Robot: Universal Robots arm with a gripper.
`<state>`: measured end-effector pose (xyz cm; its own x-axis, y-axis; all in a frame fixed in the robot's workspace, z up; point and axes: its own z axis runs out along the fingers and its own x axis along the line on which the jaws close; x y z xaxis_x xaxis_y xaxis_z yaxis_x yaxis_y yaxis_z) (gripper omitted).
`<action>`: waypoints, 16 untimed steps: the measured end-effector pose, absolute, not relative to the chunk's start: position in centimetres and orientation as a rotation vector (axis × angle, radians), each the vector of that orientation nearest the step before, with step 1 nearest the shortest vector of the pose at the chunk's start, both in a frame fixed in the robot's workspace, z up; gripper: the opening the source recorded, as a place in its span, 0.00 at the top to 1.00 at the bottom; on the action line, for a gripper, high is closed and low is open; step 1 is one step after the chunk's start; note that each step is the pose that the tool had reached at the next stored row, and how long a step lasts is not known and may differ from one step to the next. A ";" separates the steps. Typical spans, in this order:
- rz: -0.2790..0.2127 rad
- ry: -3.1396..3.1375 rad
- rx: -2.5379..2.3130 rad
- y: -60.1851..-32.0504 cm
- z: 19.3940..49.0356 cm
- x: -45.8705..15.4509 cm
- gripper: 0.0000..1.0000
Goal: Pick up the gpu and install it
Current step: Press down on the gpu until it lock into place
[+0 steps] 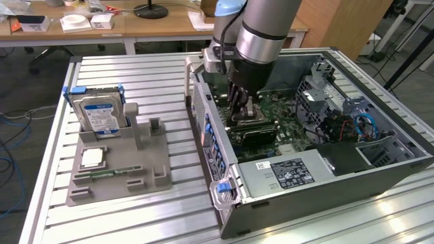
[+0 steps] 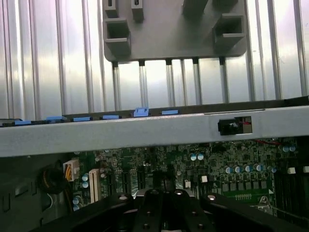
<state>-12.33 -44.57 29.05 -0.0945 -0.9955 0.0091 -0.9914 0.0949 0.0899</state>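
My gripper (image 1: 239, 116) reaches down into the open computer case (image 1: 326, 168), low over the green motherboard (image 1: 275, 109). Directly below it, a dark narrow card seen edge-on, the gpu (image 1: 254, 133), stands across the board. I cannot tell whether it is gripped or standing free. In the wrist view, the gripper's black body (image 2: 164, 212) hangs over the motherboard's (image 2: 217, 164) expansion slots, with the case's side wall (image 2: 145, 133) just beyond. On the grey parts holder (image 1: 119, 168), the slot between the two upright posts is bare.
The holder (image 2: 174, 29) lies on the ribbed aluminium table (image 1: 176, 213) at the exterior view's left. It carries a hard drive (image 1: 100, 116) with a blue-white label, a square chip (image 1: 93, 157) and a green memory stick (image 1: 109, 173). Drive cages and cables (image 1: 363, 127) fill the case's far side.
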 end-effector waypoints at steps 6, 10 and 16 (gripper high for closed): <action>-0.092 -2.274 2.068 -44.6 29.4 -13.8 0.89; -0.092 -2.274 2.068 -44.6 29.7 -14.3 0.89; -0.085 -2.278 2.071 -44.8 29.9 -14.9 0.89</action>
<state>-14.95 -44.76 29.91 -0.0943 -0.9955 0.0083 -0.9921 0.0947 0.0824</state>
